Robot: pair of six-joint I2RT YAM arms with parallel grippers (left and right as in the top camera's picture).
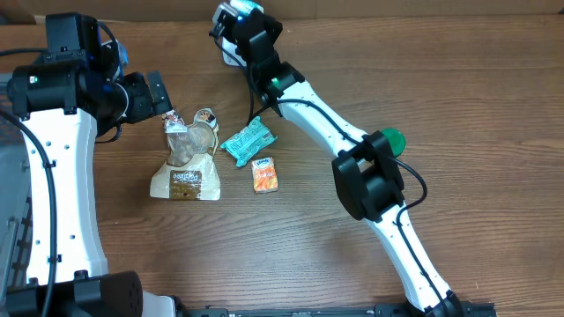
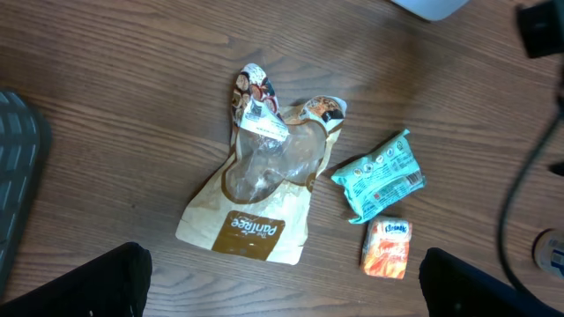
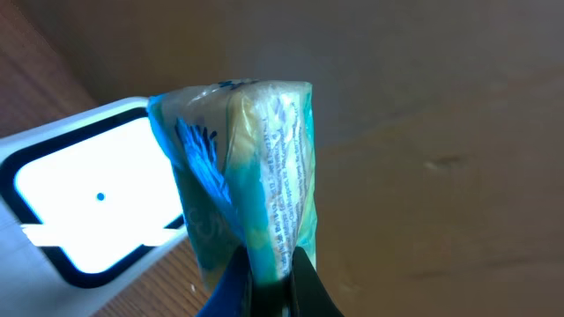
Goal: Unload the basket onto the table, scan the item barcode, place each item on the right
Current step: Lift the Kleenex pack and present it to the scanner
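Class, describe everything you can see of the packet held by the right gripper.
The packet is a glossy plastic wrapper, teal and blue with a pale yellow panel of fine print. Crinkled, it stands upright, pinched at its lower end by the shut right gripper, in front of the lit window of the white scanner; whether they touch is unclear.
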